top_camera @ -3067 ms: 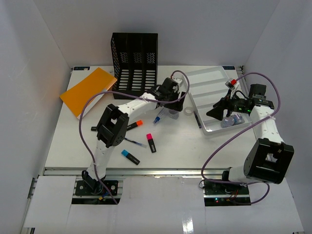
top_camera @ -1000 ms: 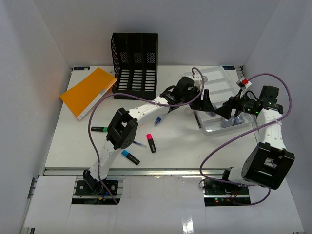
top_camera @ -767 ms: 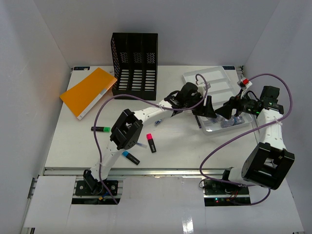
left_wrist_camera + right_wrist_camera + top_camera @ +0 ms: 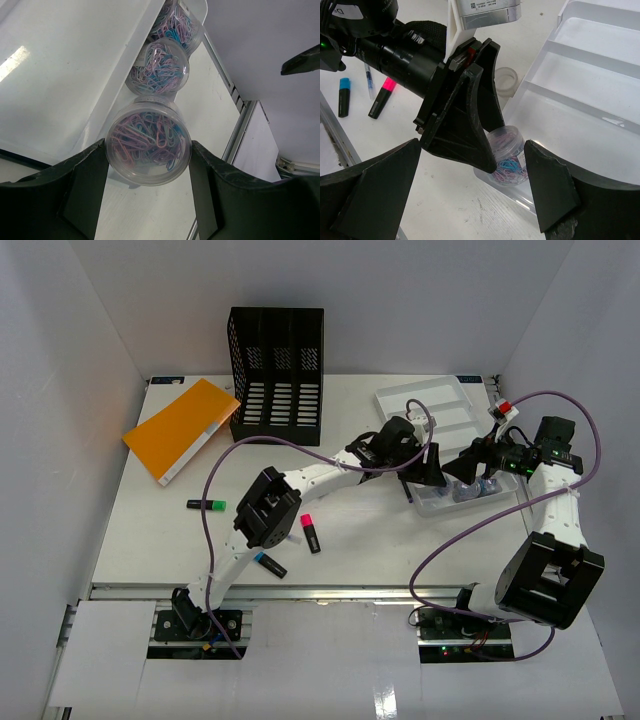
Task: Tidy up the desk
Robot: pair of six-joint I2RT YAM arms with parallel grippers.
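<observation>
Desk (image 4: 380,540): left tool (image 4: 425,462) clamps clear paper-clip jar (image 4: 148,141); right tool (image 4: 472,142) wide, empty.

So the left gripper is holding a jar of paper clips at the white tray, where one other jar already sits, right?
Not quite: two other jars sit there, a nearer jar and a farther jar; the left wrist view shows both. The left gripper does hold a jar of paper clips at the white tray.

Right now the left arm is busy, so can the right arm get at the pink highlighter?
Probably not directly: the left gripper, holding the paperclip jar, sits right in front of the open right gripper, and the left arm stretches across the way to the pink highlighter.
</observation>
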